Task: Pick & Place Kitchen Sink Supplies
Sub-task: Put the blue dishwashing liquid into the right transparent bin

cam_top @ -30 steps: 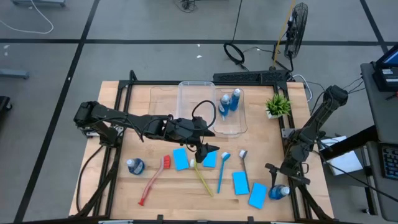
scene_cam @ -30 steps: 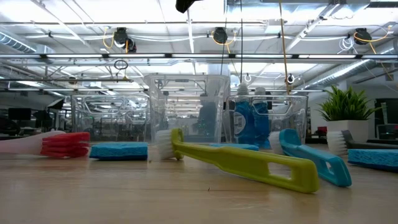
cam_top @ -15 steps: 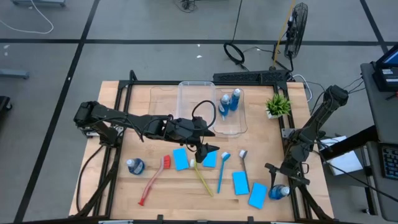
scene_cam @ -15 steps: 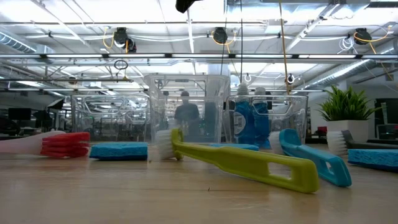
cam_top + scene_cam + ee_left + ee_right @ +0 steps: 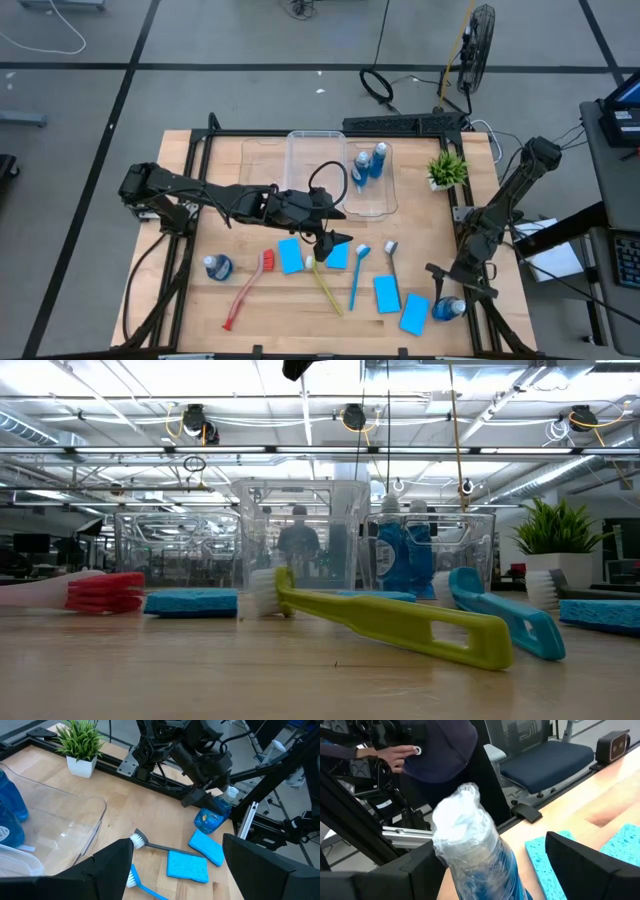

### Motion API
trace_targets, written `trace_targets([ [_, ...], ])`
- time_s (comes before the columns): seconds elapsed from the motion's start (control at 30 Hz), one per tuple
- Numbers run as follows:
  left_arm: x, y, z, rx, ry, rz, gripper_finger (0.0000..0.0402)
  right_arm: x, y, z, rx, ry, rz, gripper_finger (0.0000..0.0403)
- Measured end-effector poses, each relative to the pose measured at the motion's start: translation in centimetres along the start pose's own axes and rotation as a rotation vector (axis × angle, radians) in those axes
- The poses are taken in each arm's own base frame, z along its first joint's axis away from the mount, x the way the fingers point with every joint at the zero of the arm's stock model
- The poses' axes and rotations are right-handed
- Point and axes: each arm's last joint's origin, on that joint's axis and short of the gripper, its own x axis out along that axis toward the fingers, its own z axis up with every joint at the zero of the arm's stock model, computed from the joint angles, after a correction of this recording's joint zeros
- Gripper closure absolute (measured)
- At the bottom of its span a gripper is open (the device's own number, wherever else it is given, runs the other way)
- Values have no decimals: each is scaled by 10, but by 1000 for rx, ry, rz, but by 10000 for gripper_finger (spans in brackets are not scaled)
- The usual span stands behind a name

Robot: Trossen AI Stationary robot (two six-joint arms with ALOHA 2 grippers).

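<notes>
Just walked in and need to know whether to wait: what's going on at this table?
A two-armed robot is sorting sink supplies into a clear bin, where two blue bottles already stand. The left gripper hangs open over the sponges and brushes mid-table, holding nothing. The right gripper sits at the table's right edge, jaws open around a blue bottle. Another bottle, a red brush and several sponges remain loose.

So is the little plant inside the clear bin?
No, the plant stands on the table just to the right of the bin, outside its wall, as the high view shows.
</notes>
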Motion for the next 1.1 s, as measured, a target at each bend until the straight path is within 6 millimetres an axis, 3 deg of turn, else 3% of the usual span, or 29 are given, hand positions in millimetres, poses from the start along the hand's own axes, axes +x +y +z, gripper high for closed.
trace_targets([
  [0.33, 0, 0, 0, 1, 0, 0, 96, 2, 0, 2, -5, -14, 7, 93],
  [0.7, 0, 0, 0, 0, 0, 0, 96, 5, -2, -1, 10, 10, 3, 130],
  [0.9, 0, 0, 0, 0, 0, 0, 96, 5, -2, -1, 9, 15, 1, 165],
  [1.1, 0, 0, 0, 0, 0, 0, 96, 5, -2, -1, 9, 16, 2, 225],
])
